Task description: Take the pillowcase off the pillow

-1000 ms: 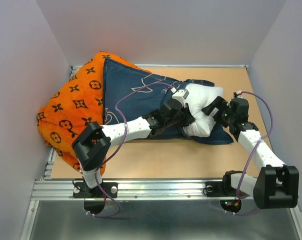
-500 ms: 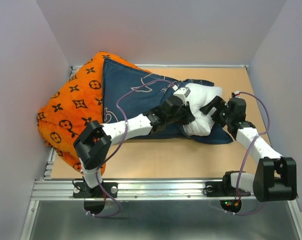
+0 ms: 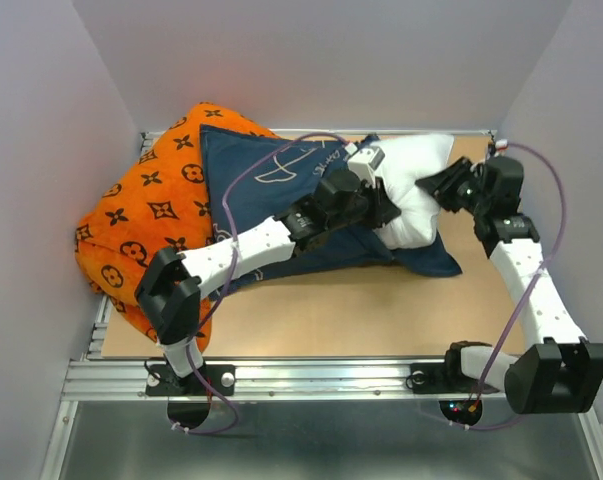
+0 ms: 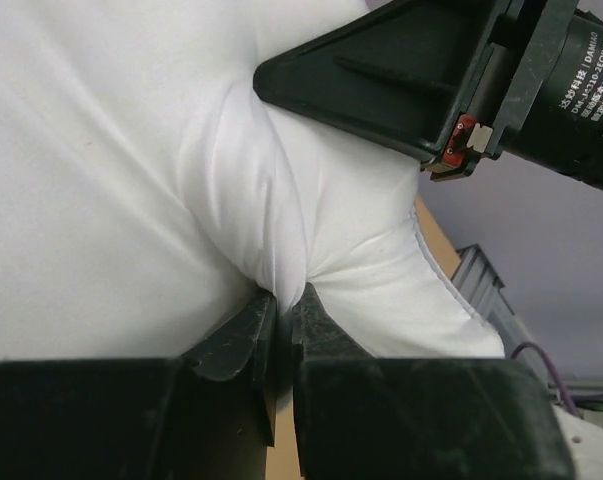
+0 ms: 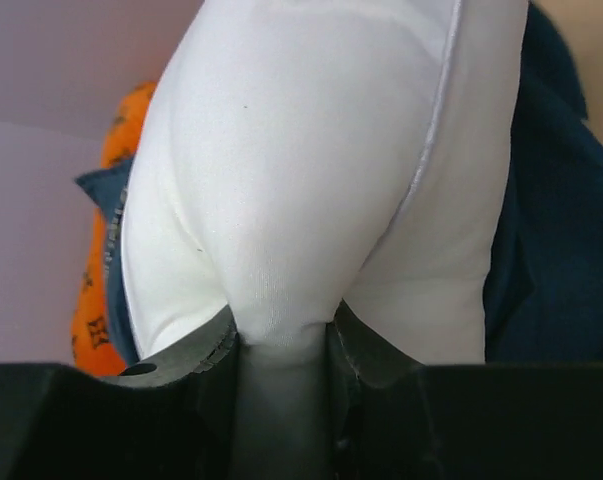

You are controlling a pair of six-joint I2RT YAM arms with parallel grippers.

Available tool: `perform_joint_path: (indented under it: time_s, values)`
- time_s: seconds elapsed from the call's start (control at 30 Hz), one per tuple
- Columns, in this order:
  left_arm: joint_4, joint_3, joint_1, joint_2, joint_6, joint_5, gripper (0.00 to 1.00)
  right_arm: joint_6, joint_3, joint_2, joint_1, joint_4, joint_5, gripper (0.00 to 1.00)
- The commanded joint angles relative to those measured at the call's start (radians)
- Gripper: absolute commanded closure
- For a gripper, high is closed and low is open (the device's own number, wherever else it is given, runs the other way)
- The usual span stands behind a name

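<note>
tan board surface (image 3: 331, 320): carries everything, bare along the near edge.
plump orange cushion with black motifs (image 3: 141, 230): far left against the wall, with the left part of the case lying up on it.
navy blue soft fabric pillowcase with white line drawings (image 3: 251, 195): mid-left, mouth to the right, wrapping the pillow's left part.
plump plain white pillow (image 3: 416, 190): far right, one end out of the pillowcase, the rest hidden inside.
left end effector (image 4: 281, 315): pressed together, pinching a fold of white pillow cloth.
right end effector (image 5: 281, 338): clamped on another fold at the exposed pillow end.
risk: neither one holds navy cloth, so a pull likely drags the pillowcase along. The thin pinches may slip off, and the case may snag on the orange cushion.
writing: the black motor housing shows "DAMIAO", rest unreadable. White marks on the pillowcase are too small to read. The cushion motifs have no legible lettering.
</note>
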Motion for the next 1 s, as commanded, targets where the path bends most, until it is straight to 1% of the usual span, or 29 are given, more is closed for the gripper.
perform_joint_path:
  time_s: [0.0,0.03,0.07,0.13,0.2,0.23,0.3,0.4,0.43,0.5,0.53,0.6,0.63,0.67,0.8,0.83,0.9,0.97]
  values:
    - [-0.047,0.148,-0.013,-0.170,0.082,-0.035,0.93,-0.036,0.393,-0.075,0.015,-0.035,0.083,0.99]
    - [-0.058,0.177,-0.013,-0.180,0.102,-0.058,0.80,-0.039,0.428,-0.053,0.014,-0.055,0.086,0.99]
    - [-0.081,0.193,-0.013,-0.201,0.110,-0.072,0.73,-0.044,0.501,-0.041,0.015,-0.064,0.083,0.99]
    - [-0.095,0.214,-0.013,-0.223,0.139,-0.098,0.60,-0.045,0.566,-0.009,0.014,-0.087,0.091,0.99]
    - [-0.104,0.208,-0.014,-0.272,0.147,-0.124,0.53,-0.055,0.649,0.008,0.015,-0.098,0.100,0.99]
    - [-0.102,0.190,-0.014,-0.291,0.151,-0.138,0.47,-0.061,0.675,0.016,0.014,-0.108,0.117,0.99]
    - [-0.098,0.171,-0.019,-0.348,0.164,-0.193,0.42,-0.076,0.750,0.040,0.015,-0.124,0.137,0.99]
    - [-0.098,0.130,-0.024,-0.411,0.161,-0.272,0.42,-0.087,0.829,0.072,0.015,-0.136,0.138,0.99]
    - [-0.101,0.107,-0.030,-0.433,0.158,-0.310,0.42,-0.088,0.887,0.094,0.014,-0.144,0.138,0.99]
    - [-0.101,0.072,-0.044,-0.442,0.142,-0.342,0.42,-0.088,0.947,0.117,0.015,-0.161,0.135,0.99]
    - [-0.099,0.025,-0.076,-0.445,0.136,-0.379,0.42,-0.091,1.011,0.132,0.015,-0.170,0.135,0.99]
    - [-0.070,-0.020,-0.138,-0.430,0.150,-0.436,0.42,-0.096,1.062,0.158,0.015,-0.184,0.129,0.99]
    - [-0.069,-0.042,-0.206,-0.416,0.171,-0.483,0.42,-0.098,1.079,0.184,0.014,-0.197,0.117,0.99]
    - [-0.050,-0.051,-0.243,-0.402,0.187,-0.559,0.42,-0.101,1.102,0.194,0.015,-0.207,0.111,0.99]
    - [0.049,-0.065,-0.355,-0.327,0.240,-0.670,0.42,-0.104,1.077,0.198,0.014,-0.219,0.100,0.99]
    - [0.059,-0.044,-0.373,-0.306,0.275,-0.737,0.43,-0.105,1.070,0.197,0.014,-0.222,0.103,0.99]
    - [0.074,-0.014,-0.415,-0.241,0.311,-0.802,0.44,-0.111,1.059,0.194,0.015,-0.231,0.103,0.99]
    - [0.104,0.018,-0.433,-0.197,0.334,-0.877,0.46,-0.119,1.059,0.194,0.015,-0.240,0.109,0.99]
